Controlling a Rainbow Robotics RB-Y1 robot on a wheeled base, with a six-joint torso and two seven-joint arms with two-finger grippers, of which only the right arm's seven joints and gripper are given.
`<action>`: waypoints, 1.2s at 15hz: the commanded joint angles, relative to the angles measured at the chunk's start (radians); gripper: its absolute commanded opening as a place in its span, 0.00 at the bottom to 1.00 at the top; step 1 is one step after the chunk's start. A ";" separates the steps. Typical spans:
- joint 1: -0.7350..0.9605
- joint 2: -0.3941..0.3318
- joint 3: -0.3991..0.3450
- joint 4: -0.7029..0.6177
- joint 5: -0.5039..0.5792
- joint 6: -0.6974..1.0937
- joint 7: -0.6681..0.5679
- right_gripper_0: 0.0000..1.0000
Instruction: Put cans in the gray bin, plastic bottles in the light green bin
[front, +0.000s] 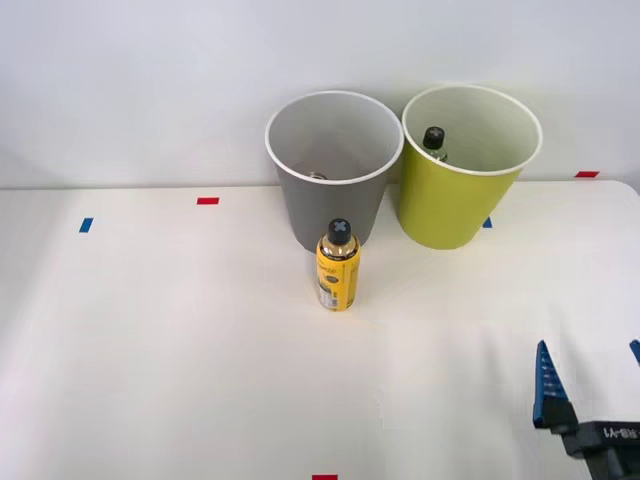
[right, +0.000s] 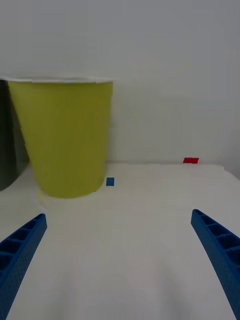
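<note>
A yellow plastic bottle (front: 338, 268) with a black cap stands upright on the white table, just in front of the gray bin (front: 330, 215). To the right of that bin stands the light green bin (front: 445, 205) (right: 67, 140), with a black-capped bottle (front: 434, 140) leaning inside it. Low inside the gray bin a small silvery bit (front: 317, 176) shows; I cannot tell whether it is a can. My right gripper (front: 590, 368) (right: 117, 215) is open and holds nothing, low at the table's near right, well short of the light green bin and to the right of the yellow bottle.
A white wall rises right behind the bins. Small tape marks lie on the table: red (front: 207, 200), blue (front: 86, 225), blue (right: 110, 181) beside the light green bin, red (right: 190, 160) at the far right. The gray bin's edge (right: 7, 145) shows in the wrist view.
</note>
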 joint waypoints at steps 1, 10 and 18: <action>0.020 0.000 0.063 0.110 -0.123 -0.078 0.157 1.00; 0.066 -0.021 0.185 0.233 -0.310 -0.248 0.487 1.00; 0.083 -0.012 0.227 0.233 -0.247 -0.248 0.509 1.00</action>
